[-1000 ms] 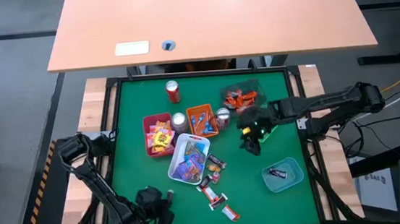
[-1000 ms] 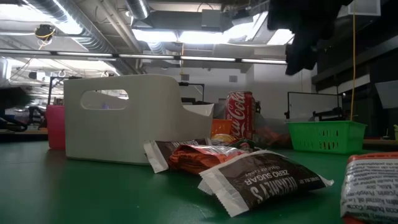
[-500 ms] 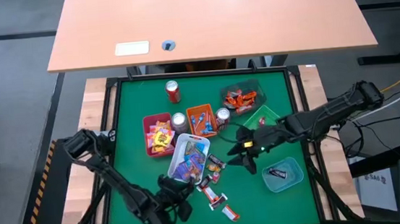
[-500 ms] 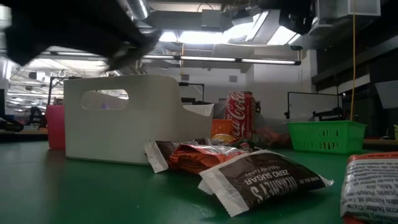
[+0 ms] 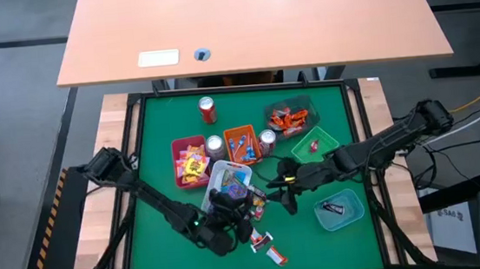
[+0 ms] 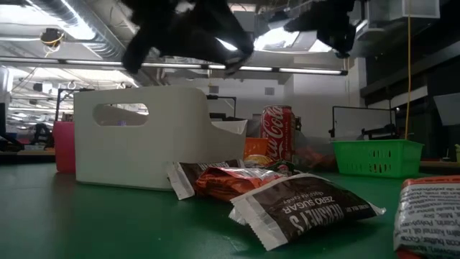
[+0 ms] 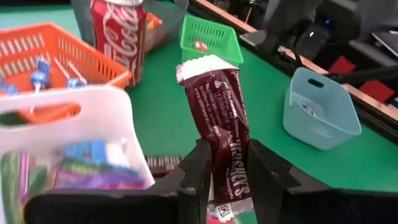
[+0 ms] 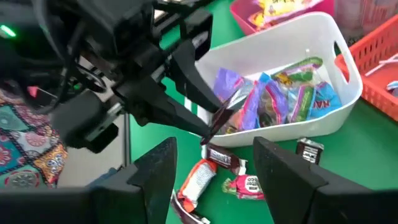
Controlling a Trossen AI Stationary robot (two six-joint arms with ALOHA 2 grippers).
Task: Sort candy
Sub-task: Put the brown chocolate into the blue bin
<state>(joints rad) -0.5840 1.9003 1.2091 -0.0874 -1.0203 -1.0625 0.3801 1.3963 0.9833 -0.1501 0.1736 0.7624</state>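
Observation:
My left gripper [image 5: 235, 213] hangs over the near end of the white tray [image 5: 226, 191], shut on a dark brown Hershey's candy bar [image 7: 219, 112]. The right wrist view shows that same gripper [image 8: 208, 127] slanting down over the tray's near rim. To its right, above the table's middle, my right gripper [image 5: 278, 190] stands open with nothing between its fingers [image 8: 163, 163]. Wrapped candy fills the white tray [image 8: 273, 99]. Loose candy lies flat on the green mat near it [image 5: 262, 240] [image 6: 302, 208]. My left gripper pinches the candy bar near its end [image 7: 231, 183] between its two fingers, one on each long side. The bar runs along the fingers and sticks out well past their tips. It is lifted clear of the table, over the white tray's edge.
A pink tray [image 5: 190, 163], an orange tray [image 5: 242, 143], a green basket [image 5: 313, 144], a dark tray of orange-red candy [image 5: 288, 115] and a light blue tray [image 5: 338, 210] ring the middle. A red can [image 5: 207, 109] and two silver-topped cans [image 5: 215, 144] [image 5: 266, 138] stand among them.
My left gripper has swung from the near left corner toward the table's right and far side, up to the white tray, turning as it went. My right gripper has moved from beside the green basket toward the table's left and near side, also turning.

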